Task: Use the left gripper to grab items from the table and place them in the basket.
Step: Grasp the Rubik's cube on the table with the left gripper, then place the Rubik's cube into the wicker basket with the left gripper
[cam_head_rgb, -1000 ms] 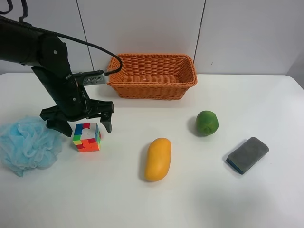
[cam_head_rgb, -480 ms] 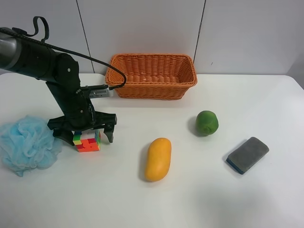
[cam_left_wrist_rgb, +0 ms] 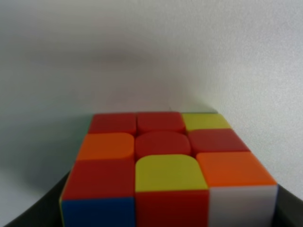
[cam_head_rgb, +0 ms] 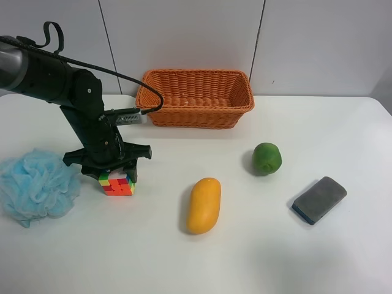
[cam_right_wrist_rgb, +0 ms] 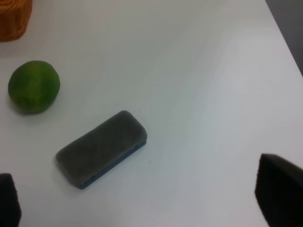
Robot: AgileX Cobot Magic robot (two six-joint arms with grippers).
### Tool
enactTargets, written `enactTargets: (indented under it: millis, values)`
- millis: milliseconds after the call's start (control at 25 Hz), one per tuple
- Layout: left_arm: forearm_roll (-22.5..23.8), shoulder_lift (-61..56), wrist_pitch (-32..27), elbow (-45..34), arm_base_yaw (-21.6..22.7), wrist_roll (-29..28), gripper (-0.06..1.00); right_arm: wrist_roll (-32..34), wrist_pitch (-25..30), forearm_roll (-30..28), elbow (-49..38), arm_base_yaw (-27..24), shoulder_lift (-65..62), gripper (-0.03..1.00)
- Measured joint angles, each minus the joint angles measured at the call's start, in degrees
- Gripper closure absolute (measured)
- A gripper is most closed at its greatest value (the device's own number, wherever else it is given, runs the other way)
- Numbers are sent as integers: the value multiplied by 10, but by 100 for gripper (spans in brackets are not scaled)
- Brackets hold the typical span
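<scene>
Looking down from the high camera, finds the left gripper (cam_head_rgb: 117, 174) lowered over the puzzle cube (cam_head_rgb: 118, 184), 2 fingers pressed to opposite sides, pinching it, the cube resting on the table (cam_head_rgb: 257, 245). Places the cube between the blue bath pouf (cam_head_rgb: 37, 187) and the mango (cam_head_rgb: 204, 205), well apart from the basket (cam_head_rgb: 196, 116) standing at the table's far edge. Shows a green fruit (cam_head_rgb: 267, 158) and a grey sponge (cam_head_rgb: 319, 199) toward that view's right, near each other but not touching.

Adds from the left wrist what the high view hides: red, orange and yellow tiles on a side face of the cube, dark fingers (cam_left_wrist_rgb: 28, 218) hugging both sides.

Gives only from the right wrist the right gripper (cam_right_wrist_rgb: 144, 194), spread wide above the table, holding nothing, with the sponge's blue base visible.

Shows a plain white tabletop and, behind it, a pale panelled wall (cam_head_rgb: 184, 30) with 2 dark seams.
</scene>
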State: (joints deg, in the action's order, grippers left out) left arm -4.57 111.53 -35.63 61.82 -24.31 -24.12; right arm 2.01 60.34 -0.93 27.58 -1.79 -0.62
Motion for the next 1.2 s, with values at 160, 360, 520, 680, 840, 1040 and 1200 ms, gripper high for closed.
enactTargets:
  millis: [160, 360, 520, 680, 840, 1040, 1200]
  values:
    - [0, 0, 0, 0, 0, 0, 38, 0, 0, 0, 0, 0, 0, -3]
    - [0, -9, -6, 0, 0, 0, 38, 0, 0, 0, 0, 0, 0, -3]
    - [0, -48, -18, 0, 0, 0, 38, 0, 0, 0, 0, 0, 0, -3]
    - [0, -91, -50, 11, 0, 0, 38, 0, 0, 0, 0, 0, 0, -3]
    - [1, -109, -124, 85, 0, 0, 38, 0, 0, 0, 0, 0, 0, -3]
    - [11, -110, -212, 211, 0, 14, 38, 0, 0, 0, 0, 0, 0, -3]
    - [14, -82, -267, 322, 0, 41, 38, 0, 0, 0, 0, 0, 0, -3]
